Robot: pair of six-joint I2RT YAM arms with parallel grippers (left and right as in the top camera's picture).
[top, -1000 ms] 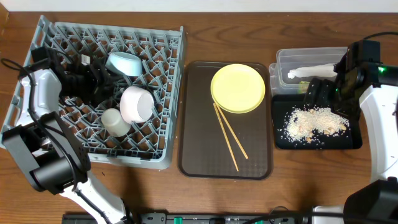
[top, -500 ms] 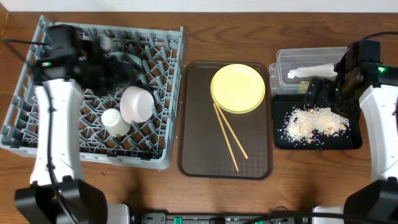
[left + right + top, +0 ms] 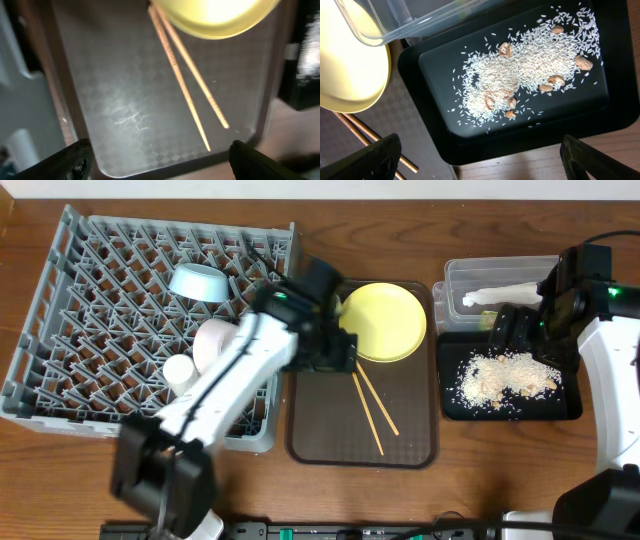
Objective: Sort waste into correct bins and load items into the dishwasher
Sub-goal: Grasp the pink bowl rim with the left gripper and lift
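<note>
on the brown rectangular serving tray (image 3: 320, 430) in the middle of the table lies the pair of thin wooden chopsticks (image 3: 368, 402). their long axis runs diagonally, from the upper left at the rim of the round yellow plate (image 3: 385, 320) down to the lower right. the upper ends meet and the lower ends splay into a narrow v. those upper ends are cut off by the plate rim and by the left gripper (image 3: 328, 348), which hangs over them. its fingers stand wide apart in the left wrist view and hold nothing. that view is blurred and the plate is washed out by glare.

the left arm hides the right edge of the large grey plastic dish rack (image 3: 100, 310) and part of the white bowl (image 3: 213, 345). the light blue bowl (image 3: 197, 281) and the small white cup (image 3: 178, 370) sit among the pegs.

the right gripper (image 3: 505, 330) is above the shallow black rectangular tray (image 3: 560, 405), fingers apart and empty. pale rice crumbs (image 3: 520, 75) are spread in the tray, mixed with small brown bits too small to identify. the crumpled white napkin (image 3: 500, 295) lies in the clear plastic tub (image 3: 460, 280), which the arm partly covers.
</note>
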